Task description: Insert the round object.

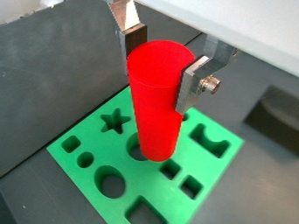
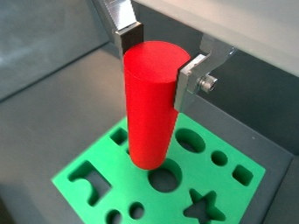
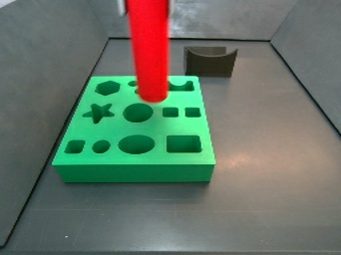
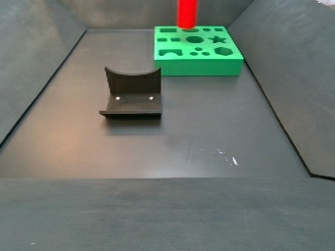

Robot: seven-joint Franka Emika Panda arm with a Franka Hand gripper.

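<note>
The round object, a tall red cylinder (image 1: 156,96), is held upright between the fingers (image 1: 194,77) of my gripper (image 1: 163,61), which is shut on its upper part; both wrist views show this (image 2: 160,61). Its lower end is over the green block (image 1: 87,144), close to a round hole (image 2: 167,179). I cannot tell whether the end touches the block. In a side view the cylinder (image 3: 148,50) stands over the block (image 3: 134,159) just behind the round hole (image 3: 139,113). In only one side view the gripper is out of frame above the cylinder (image 4: 187,12).
The green block (image 4: 197,61) has several shaped holes, among them a star (image 3: 100,113) and a square (image 3: 184,145). The dark fixture with a curved notch (image 4: 131,93) stands on the floor apart from the block (image 3: 210,60). Dark walls enclose the floor.
</note>
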